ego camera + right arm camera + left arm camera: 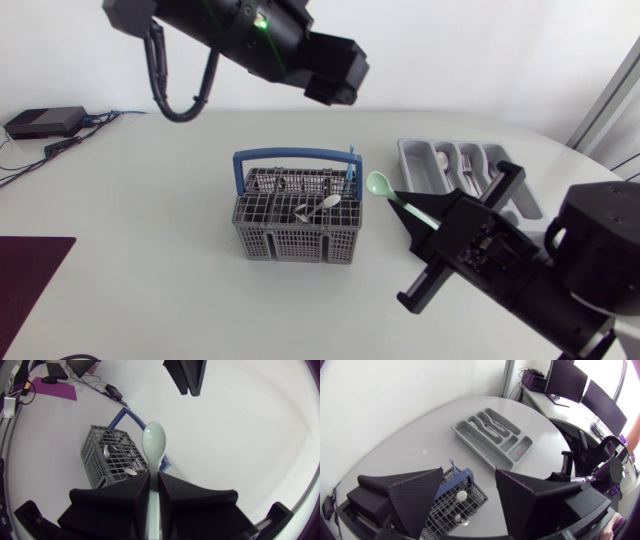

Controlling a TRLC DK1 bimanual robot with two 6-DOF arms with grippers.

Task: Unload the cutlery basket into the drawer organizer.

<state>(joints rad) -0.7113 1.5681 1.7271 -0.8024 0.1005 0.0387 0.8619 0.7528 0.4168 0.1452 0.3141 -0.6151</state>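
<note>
A pale green spoon (400,200) was clamped by its handle between the two fingers of the right gripper (440,222), held above the white table (150,220) between the cutlery basket (297,235) and the drawer organizer (420,160). Its long axis ran on a diagonal in the head view. The bowl pointed away from the gripper towards the basket and sat just beside the right end of the basket's blue handle (290,155). The stem ran back into the pinched fingers.

The grey wire basket stood upright near the middle of the table, with a silver spoon (322,206) lying across its compartments. The grey organizer lay to its right, well apart from it, with forks and a spoon in some of its slots.

The left gripper (470,490) hung high over the basket with its fingers spread wide, holding nothing.

The head view hid the near part of the organizer behind the right arm. The left wrist view showed the whole tray, with its long slots and short end compartment, and the basket below and between the parted fingers. Only the right wrist view showed the grip up close: the fingers pressed against the stem from both sides, the bowl facing the camera, and the basket under and beside it.
</note>
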